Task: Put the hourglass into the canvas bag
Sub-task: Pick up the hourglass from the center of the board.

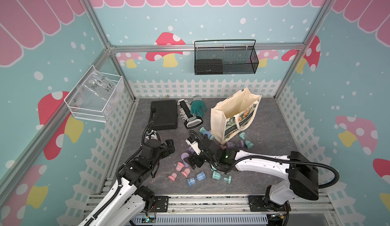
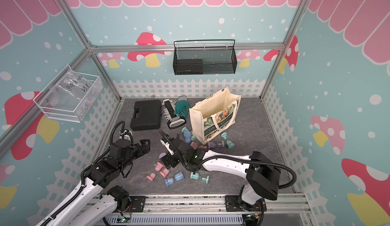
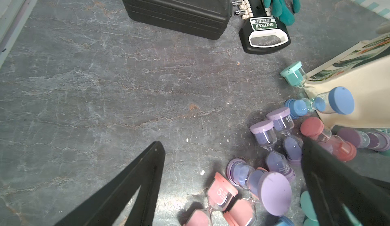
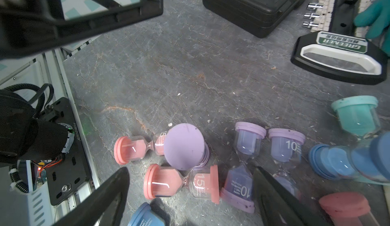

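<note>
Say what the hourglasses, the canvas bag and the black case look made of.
Hourglasses: clear glossy bulbs with glints, glass or plastic; matte caps, likely plastic or rubber. Canvas bag: matte cream cloth, soft creased walls. Black case: probably moulded plastic, matte surface.

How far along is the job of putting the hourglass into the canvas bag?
Done: nothing that shows; the canvas bag stands open and no hourglass is seen inside. In hand: nothing; the right gripper hangs open over a pink hourglass, and the left gripper is open too. Left: the grasp, the carry and the drop into the bag.
</note>
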